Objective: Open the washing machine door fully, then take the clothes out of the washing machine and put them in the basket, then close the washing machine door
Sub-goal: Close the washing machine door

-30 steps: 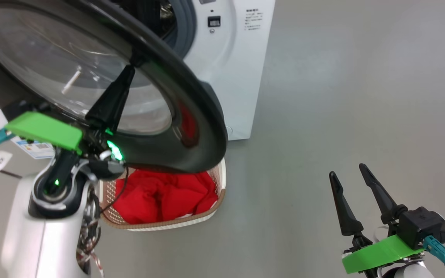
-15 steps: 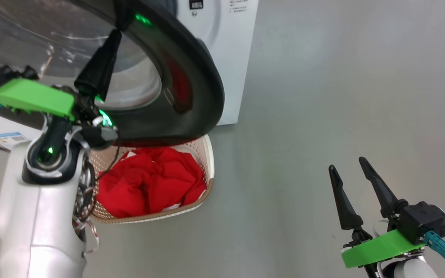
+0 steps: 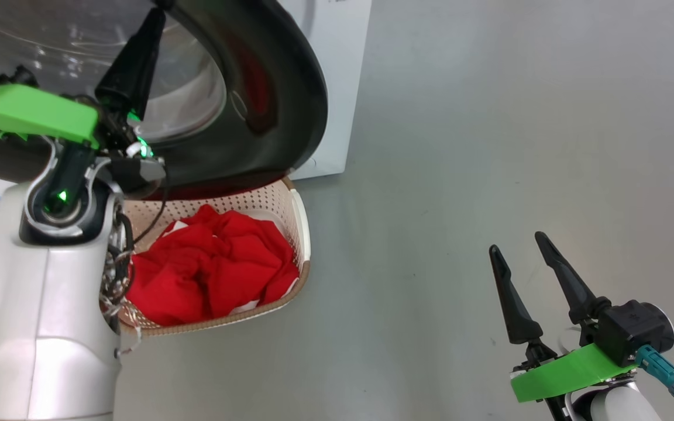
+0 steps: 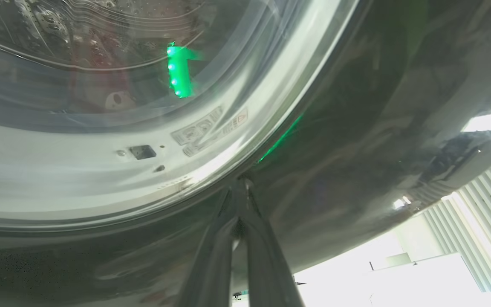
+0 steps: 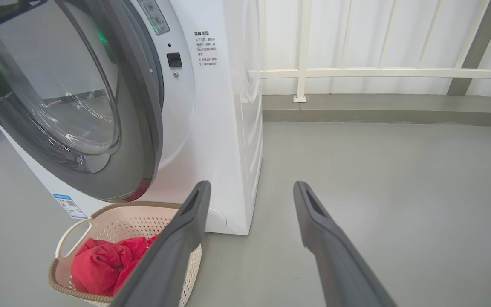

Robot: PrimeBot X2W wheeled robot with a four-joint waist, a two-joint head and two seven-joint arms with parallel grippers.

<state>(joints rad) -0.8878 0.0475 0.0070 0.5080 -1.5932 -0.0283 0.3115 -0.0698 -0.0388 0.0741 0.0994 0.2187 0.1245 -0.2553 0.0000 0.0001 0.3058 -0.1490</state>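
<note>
Your L pincer (image 4: 239, 192) clenched, tips on black rim of washing machine door (image 3: 278, 88). R pincer (image 3: 515, 241) released, empty, above floor (image 3: 489, 146). Red clothes (image 3: 208, 269) in basket (image 3: 303, 234) under door.

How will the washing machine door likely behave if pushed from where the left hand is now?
Probably stiff: the washing machine door has a thick black rim and should swing as one piece, not flex. Possibly slippery: the rim is glossy, and the shut left hand meets it with narrow tips. The bulging glass window suggests fair weight.
</note>
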